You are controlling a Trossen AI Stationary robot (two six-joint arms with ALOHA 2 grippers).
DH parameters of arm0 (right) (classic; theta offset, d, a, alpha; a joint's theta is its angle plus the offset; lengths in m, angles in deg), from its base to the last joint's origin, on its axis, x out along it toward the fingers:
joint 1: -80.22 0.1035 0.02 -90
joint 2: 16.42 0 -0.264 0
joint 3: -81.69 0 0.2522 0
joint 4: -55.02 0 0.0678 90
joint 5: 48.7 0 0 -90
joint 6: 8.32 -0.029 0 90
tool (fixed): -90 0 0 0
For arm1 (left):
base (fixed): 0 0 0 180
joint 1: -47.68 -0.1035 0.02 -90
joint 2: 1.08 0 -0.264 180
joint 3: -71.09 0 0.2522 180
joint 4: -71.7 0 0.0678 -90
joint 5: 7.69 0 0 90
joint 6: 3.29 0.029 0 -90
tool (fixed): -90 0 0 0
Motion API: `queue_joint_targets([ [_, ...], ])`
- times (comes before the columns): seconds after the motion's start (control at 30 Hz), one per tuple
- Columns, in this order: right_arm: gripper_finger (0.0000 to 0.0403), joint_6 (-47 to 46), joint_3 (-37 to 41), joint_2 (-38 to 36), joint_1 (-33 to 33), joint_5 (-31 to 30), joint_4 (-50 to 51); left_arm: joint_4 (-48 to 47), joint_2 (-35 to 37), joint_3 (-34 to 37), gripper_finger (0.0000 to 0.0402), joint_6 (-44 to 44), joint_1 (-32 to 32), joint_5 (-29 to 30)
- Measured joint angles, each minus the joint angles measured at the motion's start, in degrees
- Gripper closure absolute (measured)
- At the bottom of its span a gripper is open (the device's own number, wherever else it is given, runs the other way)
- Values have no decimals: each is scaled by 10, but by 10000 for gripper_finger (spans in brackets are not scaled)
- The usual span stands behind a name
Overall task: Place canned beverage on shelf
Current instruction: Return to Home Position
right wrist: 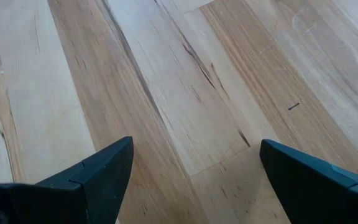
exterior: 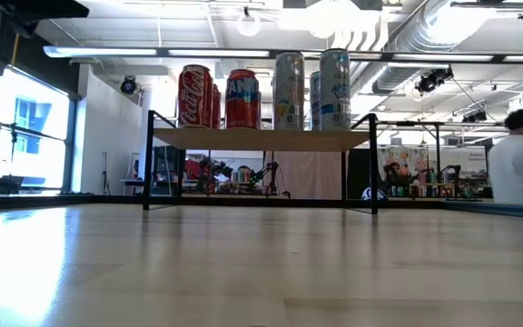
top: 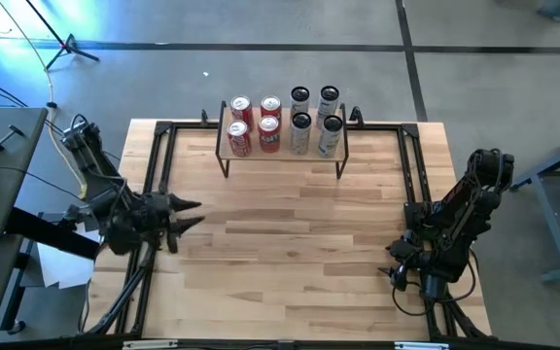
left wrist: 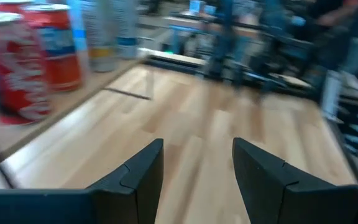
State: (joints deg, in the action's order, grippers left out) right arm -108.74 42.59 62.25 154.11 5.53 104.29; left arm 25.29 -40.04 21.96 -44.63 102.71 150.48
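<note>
Several canned beverages, red ones point(top: 253, 122) and silver ones point(top: 316, 117), stand upright on the shelf point(top: 285, 148) at the table's far middle. In the low view the cans point(exterior: 261, 91) stand in a row on the shelf's plank point(exterior: 261, 138). My left gripper point(top: 194, 213) hovers at the table's left side, pointing toward the right, with a gap between its fingers and nothing in it. Its wrist view shows the red cans point(left wrist: 23, 68) and the shelf plank point(left wrist: 48, 127) ahead. My right gripper point(top: 397, 272) waits at the near right, open point(right wrist: 194, 174) above bare wood.
Black metal rails run along the table's left point(top: 158, 175) and right point(top: 411, 175) sides. Bare tabletop point(top: 290, 243) lies between the arms, in front of the shelf. A person point(exterior: 520, 163) stands in the room behind the table, at the low view's right.
</note>
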Motion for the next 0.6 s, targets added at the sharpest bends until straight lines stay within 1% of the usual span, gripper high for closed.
queue_joint_targets([
  [0.07, 64, 0, 0, 0, 0, 0, 0, 69, 33, 26, 231, 89, -8, -41],
  [0.13, 64, 0, 0, 0, 0, 0, 0, 123, 67, 50, 231, 159, -21, -81],
  [0.23, 64, 0, 0, 0, 0, 0, 0, 186, 113, 84, 231, 234, -46, -145],
  [0.43, 64, 0, 0, 0, 0, 0, 0, 292, 173, 161, 231, 311, -127, -280],
  [0.5, 64, 0, 0, 0, 0, 0, 0, 338, 183, 183, 231, 328, -157, -321],
  [0.6, 64, 0, 0, 0, 0, 0, 0, 393, 186, 208, 231, 361, -201, -367],
])
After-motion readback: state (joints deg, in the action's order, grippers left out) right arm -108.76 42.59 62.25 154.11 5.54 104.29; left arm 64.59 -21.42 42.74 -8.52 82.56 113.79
